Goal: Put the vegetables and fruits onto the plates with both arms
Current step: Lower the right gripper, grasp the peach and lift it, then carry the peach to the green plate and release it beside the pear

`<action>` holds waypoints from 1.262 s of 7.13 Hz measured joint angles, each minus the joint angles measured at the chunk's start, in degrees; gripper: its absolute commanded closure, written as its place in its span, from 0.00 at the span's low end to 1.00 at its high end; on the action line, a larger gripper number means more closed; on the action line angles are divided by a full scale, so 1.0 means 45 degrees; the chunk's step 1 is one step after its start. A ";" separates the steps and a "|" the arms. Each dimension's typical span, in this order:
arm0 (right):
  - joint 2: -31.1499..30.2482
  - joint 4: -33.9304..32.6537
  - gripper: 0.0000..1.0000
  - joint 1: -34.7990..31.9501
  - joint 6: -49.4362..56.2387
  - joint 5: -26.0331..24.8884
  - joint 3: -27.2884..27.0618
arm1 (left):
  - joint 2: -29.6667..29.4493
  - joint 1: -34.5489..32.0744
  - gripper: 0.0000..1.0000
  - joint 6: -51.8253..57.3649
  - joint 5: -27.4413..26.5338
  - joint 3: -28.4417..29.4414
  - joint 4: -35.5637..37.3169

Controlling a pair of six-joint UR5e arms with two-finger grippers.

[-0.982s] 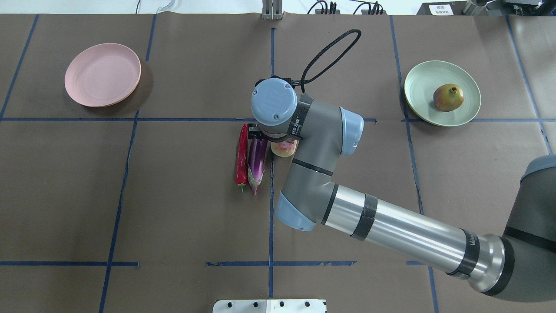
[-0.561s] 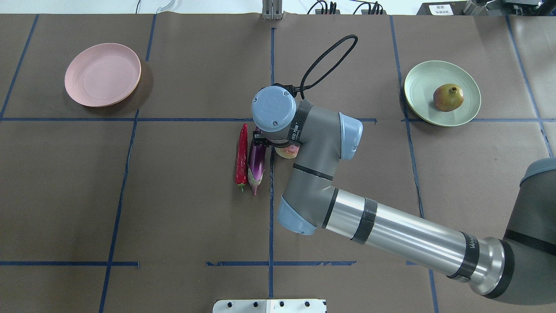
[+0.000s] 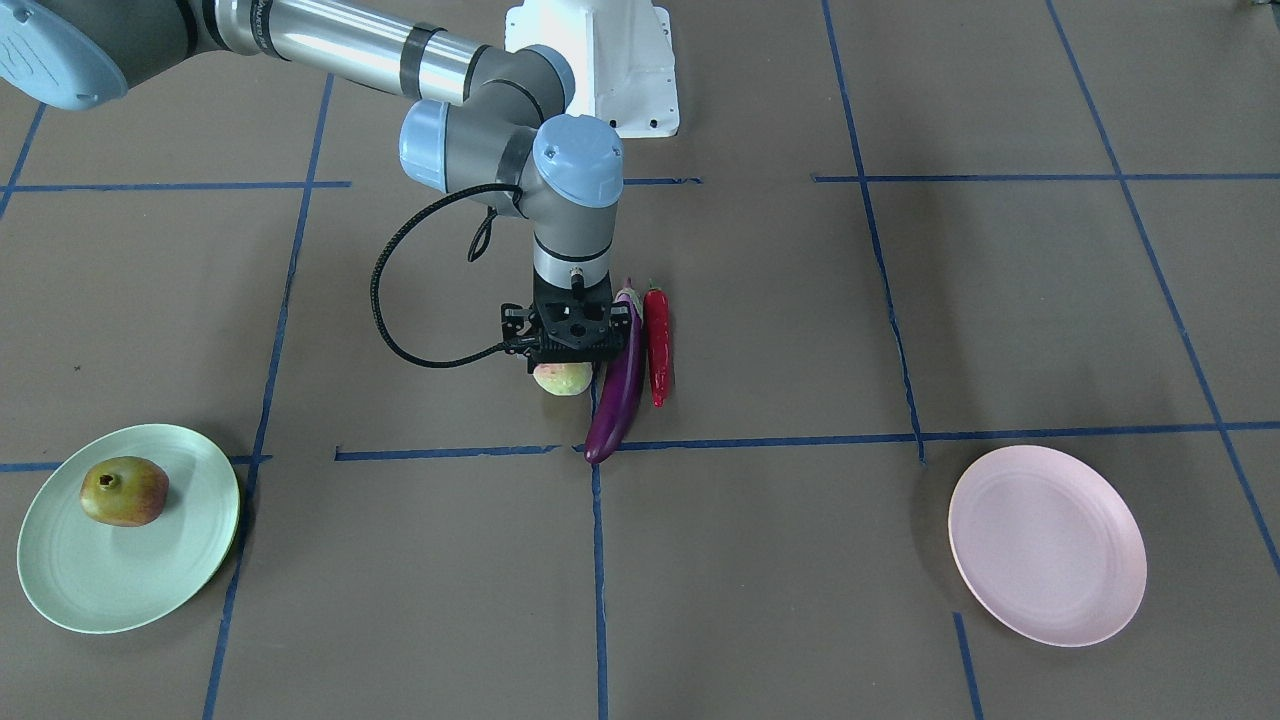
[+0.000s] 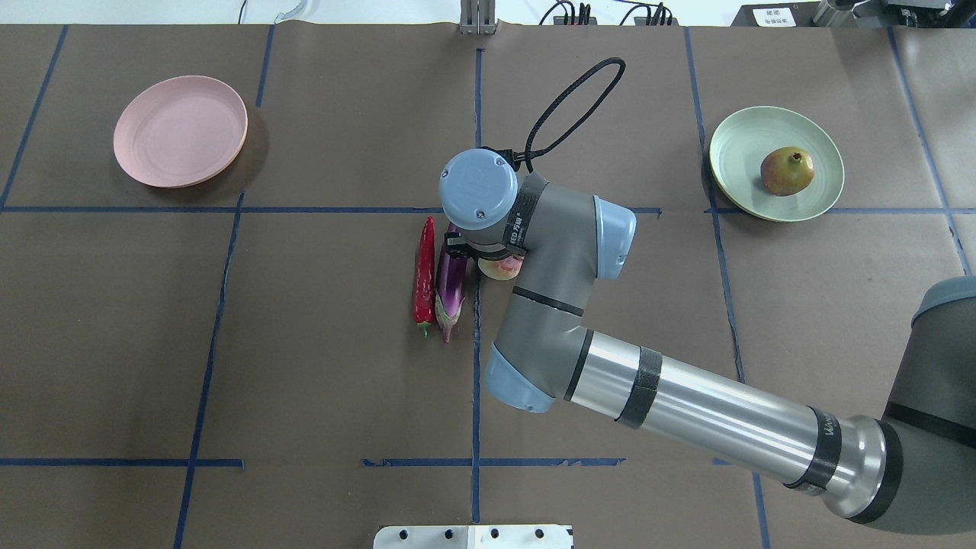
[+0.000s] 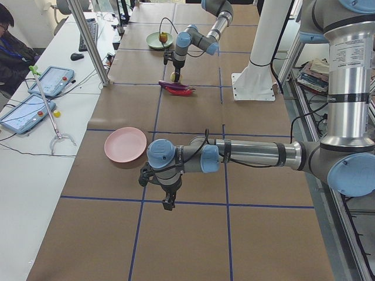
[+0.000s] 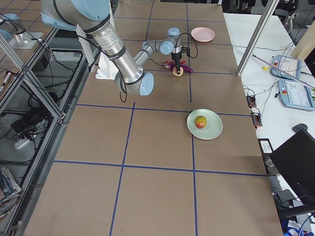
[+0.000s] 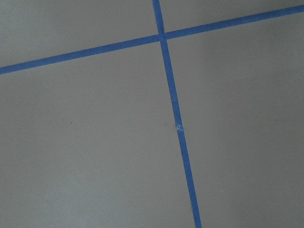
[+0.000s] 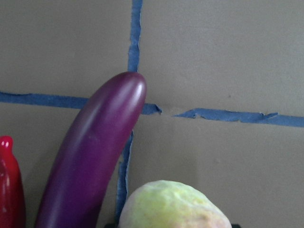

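My right gripper [image 3: 565,360] hangs straight down over the pink-yellow peach [image 3: 563,380], its jaws spread to either side of the fruit; I see no lift. The peach fills the bottom of the right wrist view [image 8: 175,206]. The purple eggplant [image 3: 620,385] and the red chili [image 3: 657,345] lie side by side just beside the peach. The pomegranate [image 3: 123,491] sits on the mint green plate [image 3: 60,600]. The pink plate [image 3: 1045,545] has nothing on it. My left gripper [image 5: 168,202] hovers above the table near the pink plate; it is open.
Blue tape lines [image 4: 476,396] cross the brown table cover. The white robot base [image 3: 600,60] stands at the table edge. A black cable loop [image 4: 572,99] sticks out from the right wrist. Operators' desks with tablets [image 5: 47,82] run along the far side.
The right wrist has shifted a little toward the robot, turned slightly and settled over the peach. The fruits, vegetables and plates have not moved.
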State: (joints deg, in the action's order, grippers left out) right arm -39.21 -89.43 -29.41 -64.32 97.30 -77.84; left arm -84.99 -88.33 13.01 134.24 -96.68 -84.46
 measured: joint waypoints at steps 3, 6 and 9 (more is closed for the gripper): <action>-0.0178 -0.0363 1.00 -0.1908 0.1569 0.2019 -0.0698 | 0.0000 0.0001 0.00 0.0000 0.0013 0.0000 0.0000; -0.2047 0.0147 0.99 -0.5341 0.7153 0.4520 -0.0696 | 0.0000 0.0007 0.00 0.0000 0.0014 0.0000 0.0001; -0.3859 0.2950 0.27 -0.7146 1.0510 0.5969 0.1013 | 0.0000 0.0298 0.00 -0.0012 -0.0012 0.0000 0.0000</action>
State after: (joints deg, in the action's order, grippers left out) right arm -56.57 -76.16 -61.57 -17.03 124.16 -73.28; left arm -84.99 -86.99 12.95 134.18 -96.68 -84.46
